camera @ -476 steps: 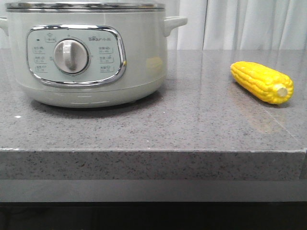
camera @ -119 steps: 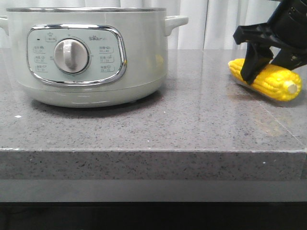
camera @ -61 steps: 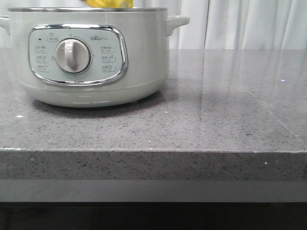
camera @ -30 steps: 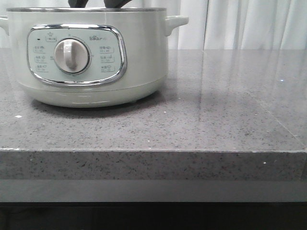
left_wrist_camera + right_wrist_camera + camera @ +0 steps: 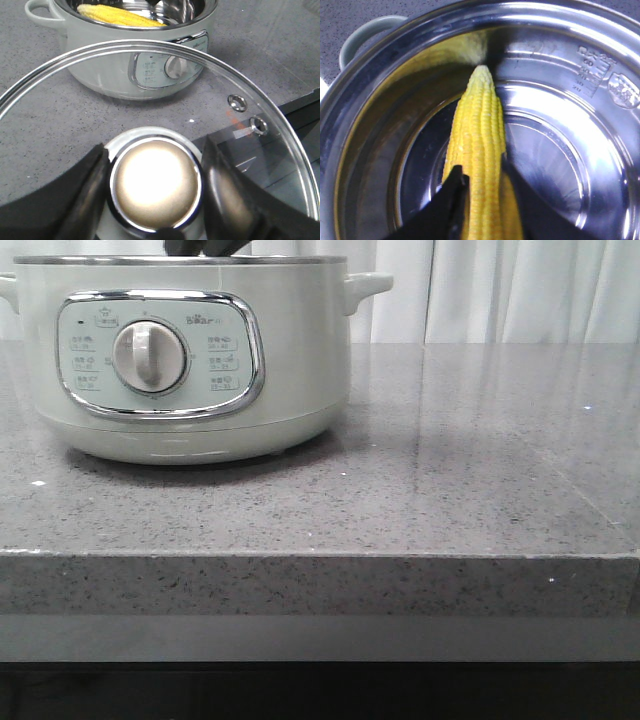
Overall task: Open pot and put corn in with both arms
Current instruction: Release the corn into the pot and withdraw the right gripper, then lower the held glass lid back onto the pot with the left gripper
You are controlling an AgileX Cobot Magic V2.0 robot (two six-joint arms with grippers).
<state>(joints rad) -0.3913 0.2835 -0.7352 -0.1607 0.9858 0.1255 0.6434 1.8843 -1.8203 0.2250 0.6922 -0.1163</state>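
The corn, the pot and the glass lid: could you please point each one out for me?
corn (image 5: 479, 135): right wrist view, middle of the ear.
pot (image 5: 300, 360): front view, bare side wall.
glass lid (image 5: 270, 145): left wrist view, glass near the rim.

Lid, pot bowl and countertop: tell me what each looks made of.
Lid: clear glass, since the pot shows through it; shiny metal-looking knob.
Pot bowl: polished metal, likely steel, mirroring the corn.
Countertop: speckled grey stone or imitation, glossy.

The pot is pale grey-green with chrome trim and a shiny steel inside. In it, the corn is bright yellow with fine kernel rows. Beneath the pot, the counter is speckled grey.
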